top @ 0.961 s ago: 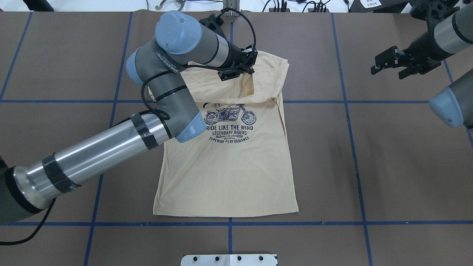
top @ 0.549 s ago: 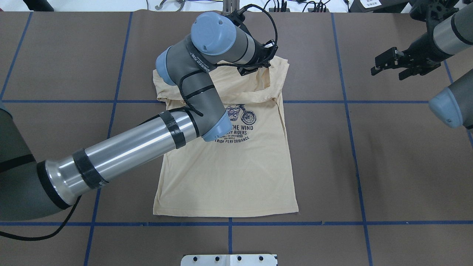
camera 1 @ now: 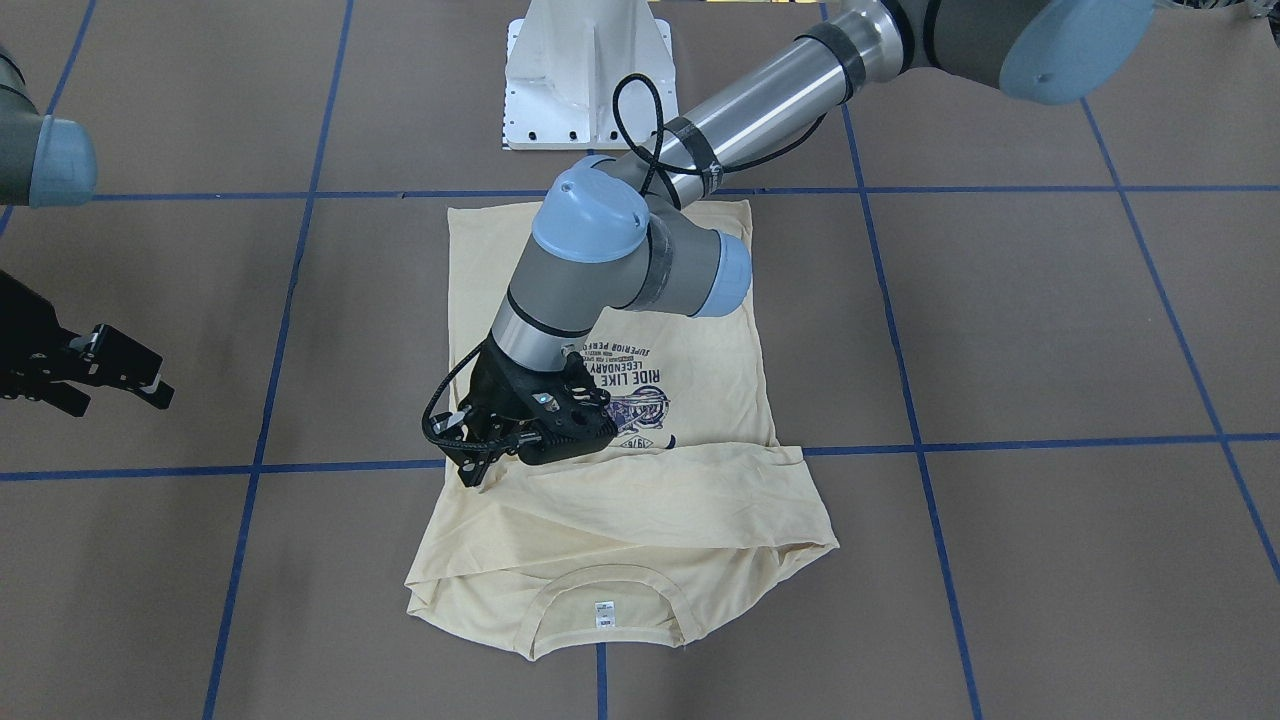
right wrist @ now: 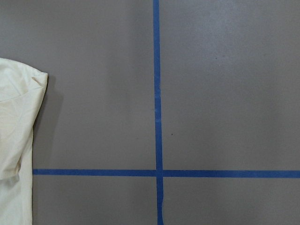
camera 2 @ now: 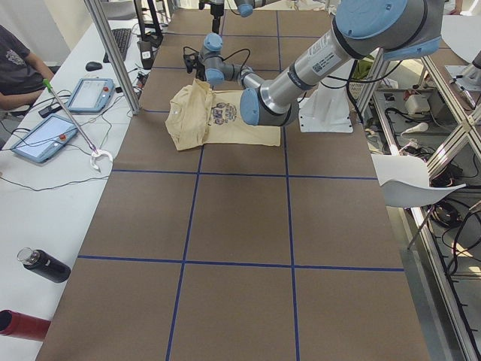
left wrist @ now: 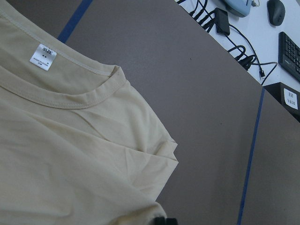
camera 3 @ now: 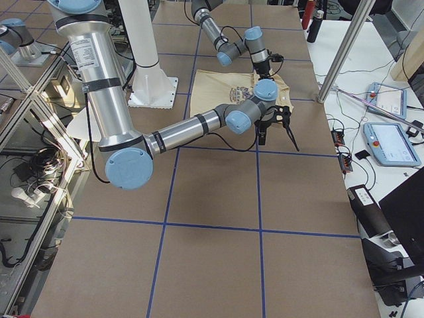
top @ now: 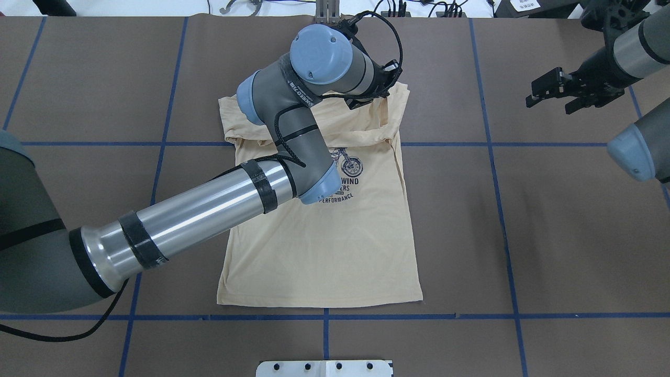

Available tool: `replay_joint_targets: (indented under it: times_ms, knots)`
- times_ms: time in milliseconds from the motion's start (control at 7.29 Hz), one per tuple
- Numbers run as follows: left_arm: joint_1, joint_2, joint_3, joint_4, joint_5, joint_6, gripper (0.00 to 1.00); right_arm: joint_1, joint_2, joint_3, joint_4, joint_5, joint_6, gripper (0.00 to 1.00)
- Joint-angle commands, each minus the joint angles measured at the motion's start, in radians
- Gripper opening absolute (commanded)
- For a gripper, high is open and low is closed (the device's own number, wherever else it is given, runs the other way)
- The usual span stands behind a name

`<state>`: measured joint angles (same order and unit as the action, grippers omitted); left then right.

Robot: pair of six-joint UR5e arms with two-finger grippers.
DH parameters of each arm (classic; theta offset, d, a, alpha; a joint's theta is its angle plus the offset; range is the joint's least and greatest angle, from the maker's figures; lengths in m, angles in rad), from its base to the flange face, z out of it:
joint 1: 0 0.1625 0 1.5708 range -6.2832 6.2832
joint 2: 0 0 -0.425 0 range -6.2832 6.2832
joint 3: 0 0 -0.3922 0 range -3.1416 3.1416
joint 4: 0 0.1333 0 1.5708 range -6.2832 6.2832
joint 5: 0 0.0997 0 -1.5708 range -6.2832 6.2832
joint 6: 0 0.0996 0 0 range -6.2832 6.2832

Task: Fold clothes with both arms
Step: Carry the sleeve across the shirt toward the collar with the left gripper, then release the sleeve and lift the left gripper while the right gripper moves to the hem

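A matte brown paper-covered surface [top: 576, 235] is crossed by blue tape lines [top: 501, 209] forming a grid. A white metal pedestal base [camera 1: 585, 90] is bolted at its edge. On the white side desk [camera 2: 30, 218] lie two blue-framed touchscreen pendants [camera 2: 90, 94] [camera 2: 41, 139], a black keyboard [camera 2: 120, 41], a long green-handled grabber stick [camera 2: 71, 116] and a black bottle [camera 2: 45, 265] standing upright. A person in a dark grey shirt [camera 2: 19, 60] sits there

Overhead and front cameras look down from opposite long edges of the tabletop [top: 576, 235], sharing the T-shirt [top: 324, 251]; side cameras watch from either end; wrist cameras sit close.
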<state>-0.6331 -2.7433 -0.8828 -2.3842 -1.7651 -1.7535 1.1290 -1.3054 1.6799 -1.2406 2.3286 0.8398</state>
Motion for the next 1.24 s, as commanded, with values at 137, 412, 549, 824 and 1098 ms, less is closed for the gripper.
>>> replay_joint_targets:
  times_ms: [137, 412, 549, 824, 1098]
  knots:
    - [0.004, -0.013, -0.002, -0.001, -0.001, 0.011, 0.8, 0.0, 0.0, 0.003, 0.001, 0.0, 0.001, 0.99]
    - [-0.003, 0.019, -0.086, 0.006, -0.014, 0.038, 0.98, 0.0, -0.002, 0.007, 0.001, -0.001, 0.015, 0.99]
    - [-0.01, 0.078, -0.191, 0.016, -0.04, 0.038, 0.98, 0.0, -0.011, 0.018, 0.003, -0.002, 0.034, 0.99]
    - [-0.043, 0.271, -0.472, 0.101, -0.126, 0.105, 0.98, -0.053, -0.017, 0.067, 0.003, -0.032, 0.198, 0.99]
    - [-0.063, 0.408, -0.702, 0.239, -0.131, 0.254, 0.98, -0.252, -0.032, 0.205, 0.001, -0.235, 0.51, 0.99]
